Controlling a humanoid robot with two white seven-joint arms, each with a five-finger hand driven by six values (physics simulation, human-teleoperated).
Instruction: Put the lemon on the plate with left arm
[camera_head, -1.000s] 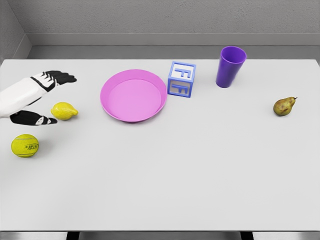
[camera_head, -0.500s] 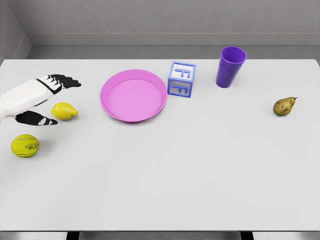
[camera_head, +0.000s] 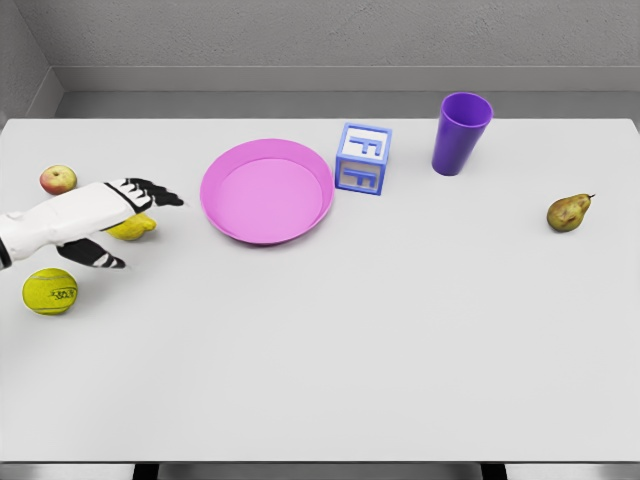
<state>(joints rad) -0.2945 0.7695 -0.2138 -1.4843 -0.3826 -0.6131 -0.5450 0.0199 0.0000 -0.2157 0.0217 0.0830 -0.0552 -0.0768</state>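
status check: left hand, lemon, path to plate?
Left hand over the lemon, fingers open, no grasp yet. Lemon on table, left of the pink plate. Path between them clear. Right arm out of view.

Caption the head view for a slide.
Left hand reaches over the lemon, fingers spread, beside the pink plate.

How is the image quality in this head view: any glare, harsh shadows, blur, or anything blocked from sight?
Head view: even, flat light with no glare on the table; shadows are faint, just soft ones under the plate, cup and pear. Everything is in focus, edges slightly soft from the render. The left hand hides part of the lemon.
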